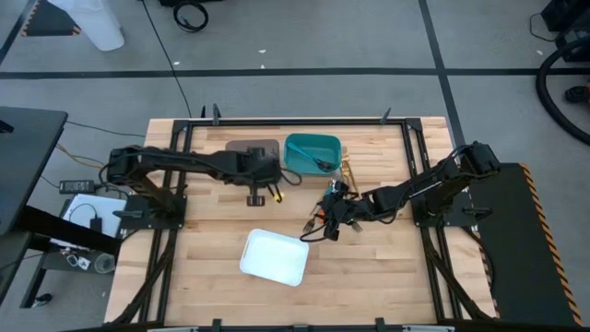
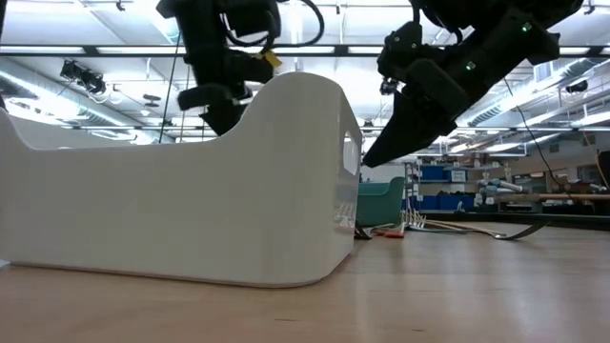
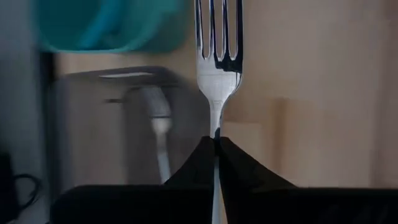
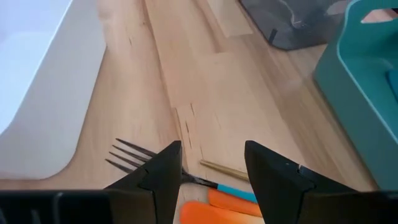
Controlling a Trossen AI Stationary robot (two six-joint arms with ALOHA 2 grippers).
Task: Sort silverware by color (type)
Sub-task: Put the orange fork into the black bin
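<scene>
The fingers of the left gripper (image 3: pixel 216 146) are pressed together on the neck of a fork (image 3: pixel 217 56), which is held with its tines pointing away from the wrist. In the high view this gripper (image 1: pixel 265 184) is seen just in front of the grey bin (image 1: pixel 251 150), beside the teal bin (image 1: pixel 312 152). The colour of the handle is hidden inside the grip.

The fingers of the right gripper (image 4: pixel 211 171) are held about half open, and nothing is between them. They are placed above the pile of silverware (image 1: pixel 330 205) near the middle of the table (image 1: pixel 369 267), where a teal-handled fork (image 4: pixel 186 171) and an orange handle (image 4: pixel 211 211) are seen. The white tray (image 1: pixel 274 256) lies near.

Two steps seem to be in hand: one fork is carried to a bin, and another piece is about to be picked. Next, the held fork should be brought over the correct bin and released. The right gripper should be lowered around one single handle, so that neighbouring pieces are not caught.
</scene>
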